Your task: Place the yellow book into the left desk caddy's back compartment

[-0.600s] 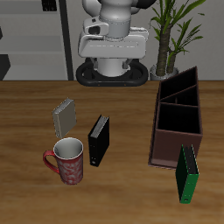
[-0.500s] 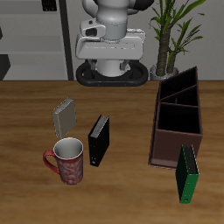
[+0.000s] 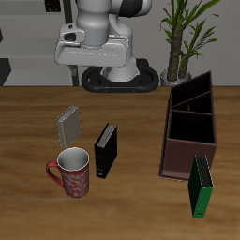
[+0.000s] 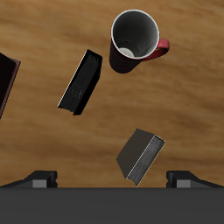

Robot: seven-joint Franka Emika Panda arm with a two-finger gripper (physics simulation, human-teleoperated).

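Note:
The yellow book (image 3: 69, 125) stands slightly tilted on the table, behind the mug; the wrist view shows it as a small grey-tan slab (image 4: 140, 156). My gripper (image 3: 91, 58) hangs high above the table, farther back than the book, and its fingers (image 4: 39, 179) are spread wide and empty. The left desk caddy (image 3: 192, 127) is a long brown box across the table from the book. Its back compartment (image 3: 197, 91) is the small section at the far end. One dark corner of the caddy (image 4: 7, 83) shows in the wrist view.
A black book (image 3: 106, 150) stands beside a red mug (image 3: 73, 172) near the front edge. A green book (image 3: 200, 186) stands just in front of the caddy's front end. A potted plant (image 3: 183, 33) stands behind the caddy, beside the robot base.
The arm's hand has swung sideways, away from the caddy's side and toward the yellow book's side. Nothing on the table has moved.

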